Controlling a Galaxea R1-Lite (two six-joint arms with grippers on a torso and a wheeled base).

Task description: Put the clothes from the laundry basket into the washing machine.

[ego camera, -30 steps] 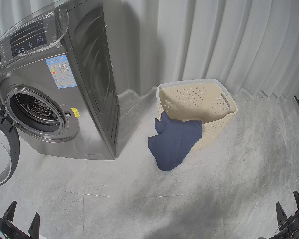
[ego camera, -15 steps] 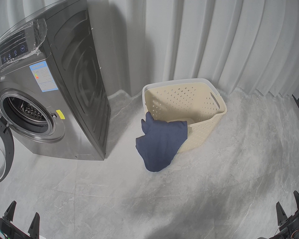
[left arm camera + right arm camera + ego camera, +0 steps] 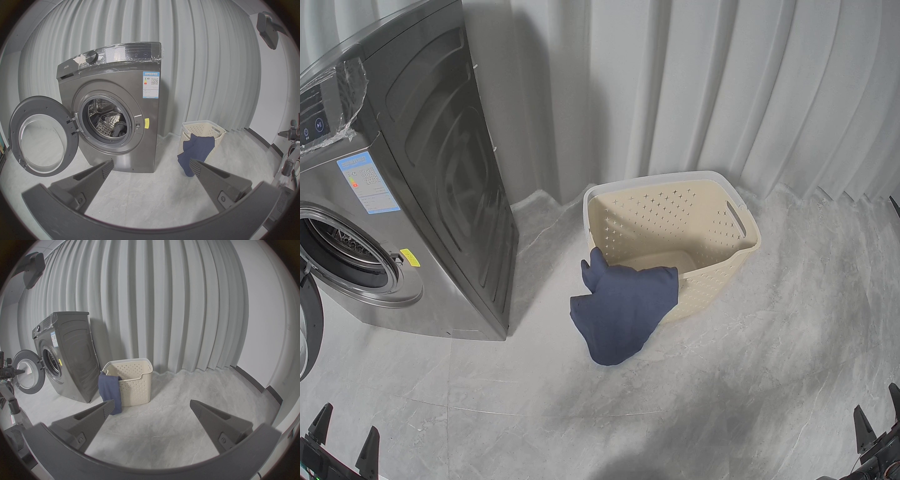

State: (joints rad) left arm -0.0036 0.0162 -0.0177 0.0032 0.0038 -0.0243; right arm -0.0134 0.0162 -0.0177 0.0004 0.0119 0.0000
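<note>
The left gripper and right gripper are each showing dark grey, wedge-shaped fingers with ribbed inner pads, a round screw near each base, and a curved grey bracket.

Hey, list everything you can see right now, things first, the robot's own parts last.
washing machine: one, dark grey, left, by the curtain
door: one, dark grey, swung open
garment: one, dark, inside the drum
basket: one, cream, on the floor right of the machine
cloth: one, navy, draped over the basket's rim, hanging toward the floor
curtain: one, white, along the back
left pincer: one, dark grey, open, empty
right pincer: one, dark grey, open, empty
</note>
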